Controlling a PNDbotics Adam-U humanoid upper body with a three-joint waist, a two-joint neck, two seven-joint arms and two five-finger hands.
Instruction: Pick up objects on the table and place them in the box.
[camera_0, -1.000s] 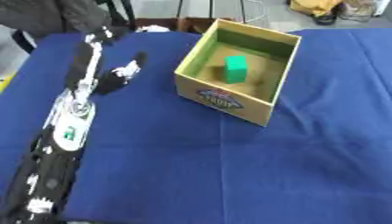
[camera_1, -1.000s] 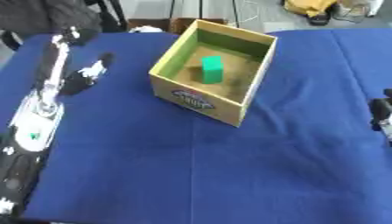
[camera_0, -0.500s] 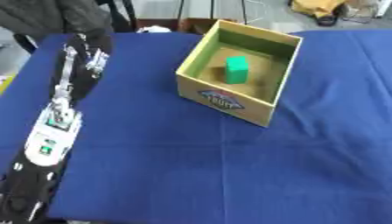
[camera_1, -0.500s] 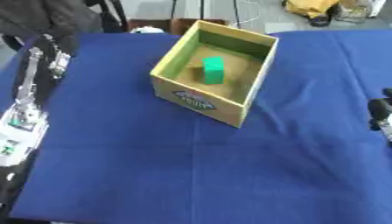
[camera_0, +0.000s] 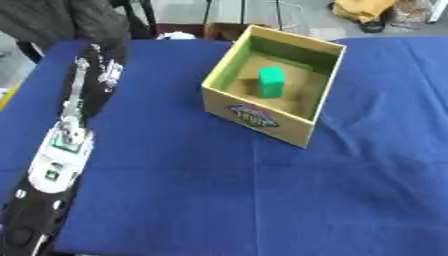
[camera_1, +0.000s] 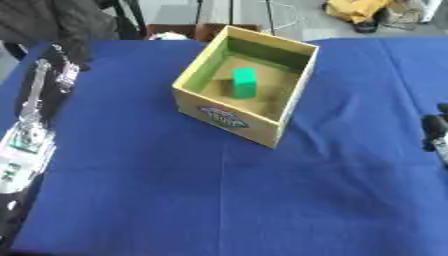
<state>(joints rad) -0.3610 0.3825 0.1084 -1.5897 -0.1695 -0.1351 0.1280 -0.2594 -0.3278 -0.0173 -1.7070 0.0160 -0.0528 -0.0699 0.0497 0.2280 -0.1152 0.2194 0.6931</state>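
A yellow cardboard box (camera_0: 254, 112) stands open on the blue cloth, right of centre at the back. A green block (camera_0: 270, 81) stands upright on its floor. My left arm stretches up the left side of the table, and my left hand (camera_0: 103, 67) is near the far left corner, well left of the box, with nothing seen in it. Its fingers blur into the dark clothing behind. Only a dark sliver of my right hand (camera_1: 435, 132) shows at the right edge in the right eye view, apart from the box.
The blue cloth (camera_0: 262, 200) covers the whole table. A person in dark clothing (camera_0: 61, 22) stands at the far left corner. A small white thing (camera_0: 175, 36) lies at the far edge. Yellow stuff (camera_0: 359, 7) sits on the floor behind.
My left hand has swung left and away from the box toward the far left corner. The box, the block and my right hand have stayed put.
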